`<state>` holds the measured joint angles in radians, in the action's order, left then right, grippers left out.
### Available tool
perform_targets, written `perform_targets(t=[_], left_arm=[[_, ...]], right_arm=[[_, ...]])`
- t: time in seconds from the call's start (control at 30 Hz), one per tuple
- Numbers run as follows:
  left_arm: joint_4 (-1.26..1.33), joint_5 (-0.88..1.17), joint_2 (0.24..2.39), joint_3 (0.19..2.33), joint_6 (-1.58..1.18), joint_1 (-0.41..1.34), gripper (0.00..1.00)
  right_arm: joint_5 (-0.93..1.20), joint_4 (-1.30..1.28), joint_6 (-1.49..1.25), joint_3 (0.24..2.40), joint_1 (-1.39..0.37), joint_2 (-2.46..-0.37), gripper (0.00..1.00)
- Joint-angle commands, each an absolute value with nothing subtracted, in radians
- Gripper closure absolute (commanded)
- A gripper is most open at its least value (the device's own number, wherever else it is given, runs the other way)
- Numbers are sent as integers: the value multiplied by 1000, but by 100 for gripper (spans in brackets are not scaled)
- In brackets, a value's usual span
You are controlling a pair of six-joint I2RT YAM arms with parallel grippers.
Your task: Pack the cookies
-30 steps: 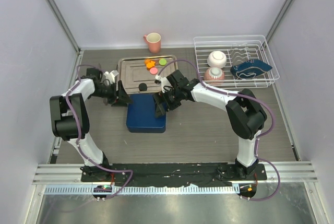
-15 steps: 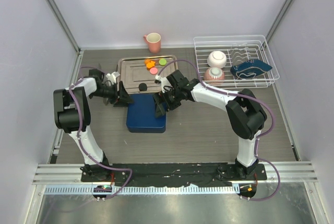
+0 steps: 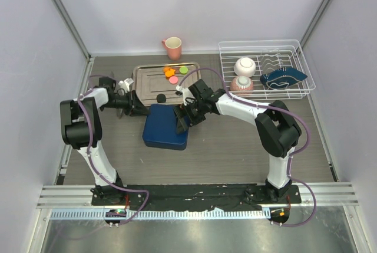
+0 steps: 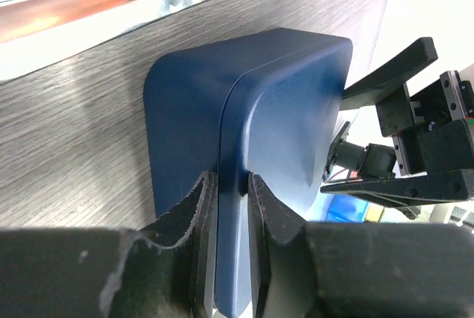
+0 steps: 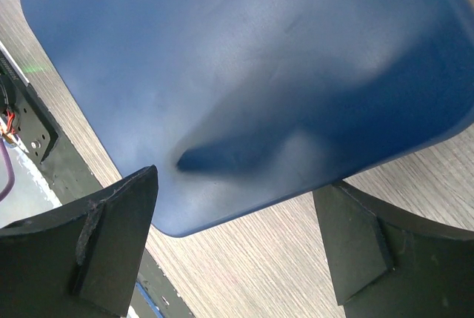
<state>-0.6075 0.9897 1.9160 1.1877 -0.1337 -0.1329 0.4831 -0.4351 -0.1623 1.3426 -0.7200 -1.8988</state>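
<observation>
Two arms meet at the blue box (image 3: 166,126), which sits on the table (image 3: 235,147) just in front of the metal tray (image 3: 150,85). The left gripper (image 4: 228,198) is pinching the thin edge of the blue lid (image 4: 285,133), one finger on each side, so it can hold the lid or tip it. In the left wrist view a line runs between the lid and the box part, so the lid looks on, or nearly on. The right gripper (image 5: 237,240) hangs over the box with its fingers spread wide and nothing between them, maybe ready to steady the box. Some cookies, orange (image 3: 168,71), pink (image 3: 173,79) and green (image 3: 184,70), lie at the back of the tray, and a dark one (image 3: 160,98) lies near its front edge. I cannot see inside the box, so I cannot tell if any cookies are in it. So the lid may be coming off to let cookies in, or going on over some.
</observation>
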Motion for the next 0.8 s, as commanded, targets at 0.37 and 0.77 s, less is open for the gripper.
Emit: perform_targets(t=[0.37, 0.77], left_arm=[[-773, 928, 1810, 1127, -5, -115, 44], [-986, 902, 1689, 1105, 129, -118, 34]], right_arm=[[492, -377, -141, 1330, -733, -1865, 10], [485, -379, -138, 1322, -733, -1856, 10]])
